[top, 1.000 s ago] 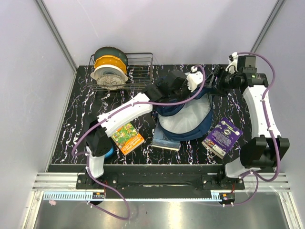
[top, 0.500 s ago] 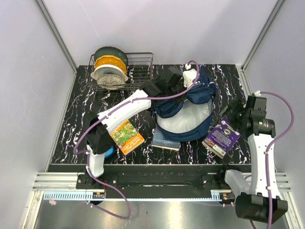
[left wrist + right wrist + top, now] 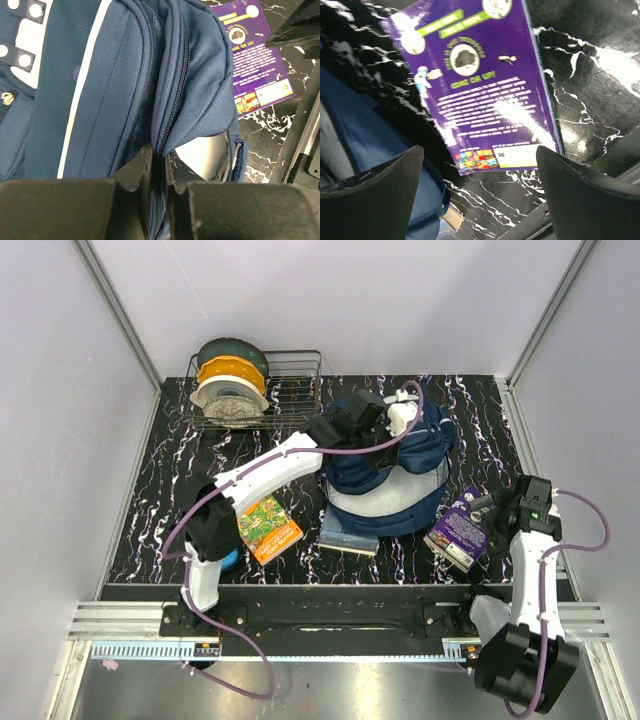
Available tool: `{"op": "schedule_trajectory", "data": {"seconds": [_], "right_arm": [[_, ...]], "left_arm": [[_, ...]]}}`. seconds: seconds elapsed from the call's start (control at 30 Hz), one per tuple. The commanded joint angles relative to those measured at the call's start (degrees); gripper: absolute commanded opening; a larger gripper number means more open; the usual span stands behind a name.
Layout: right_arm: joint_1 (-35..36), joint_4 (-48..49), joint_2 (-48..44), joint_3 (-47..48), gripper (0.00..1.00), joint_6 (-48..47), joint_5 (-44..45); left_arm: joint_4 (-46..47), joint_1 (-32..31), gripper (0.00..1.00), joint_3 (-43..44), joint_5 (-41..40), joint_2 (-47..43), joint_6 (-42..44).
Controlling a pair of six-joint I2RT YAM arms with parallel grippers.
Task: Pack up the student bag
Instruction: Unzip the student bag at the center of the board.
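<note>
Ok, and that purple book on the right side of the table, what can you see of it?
The purple glossy-covered book lies flat and angled on the black white-veined marbled table, just right of the navy blue fabric backpack. Its cover carries green label bars, white round pictures, pale text, a strip of small colourful pictures and a white barcode box. White page edges show along its near side. The open right pincer hovers over it; contact cannot be told.

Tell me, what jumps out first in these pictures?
A big navy student bag sits mid-table, the left gripper pinching its fabric by the zip. Right of it lies a purple book, the right gripper open just above. Back left, a wire rack holds four bowls and plates.
</note>
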Motion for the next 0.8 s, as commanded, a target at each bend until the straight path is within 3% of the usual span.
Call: {"op": "schedule_trajectory", "data": {"seconds": [0.0, 0.3, 0.47, 0.63, 0.77], "right_arm": [[-2.4, 10.3, 3.8, -5.3, 1.0, 2.5, -5.2], [-2.5, 9.6, 1.9, -6.5, 1.0, 1.3, 0.1], [-2.6, 8.3, 0.3, -7.6, 1.0, 5.4, 9.5], [-2.7, 11.8, 6.0, -7.3, 1.0, 4.7, 5.1], [-3.1, 12.4, 5.1, -7.7, 1.0, 3.8, 5.2]], "left_arm": [[3.9, -1.8, 0.0, 3.9, 6.0, 5.2, 1.4], [1.0, -3.2, 0.0, 9.3, 8.2, 14.3, 1.0], [1.7, -4.1, 0.0, 9.3, 9.6, 15.5, -0.3], [-4.7, -2.5, 0.01, 8.4, 1.9, 14.6, -0.4], [0.3, 1.9, 0.0, -3.1, -6.0, 4.9, -2.7]]}}
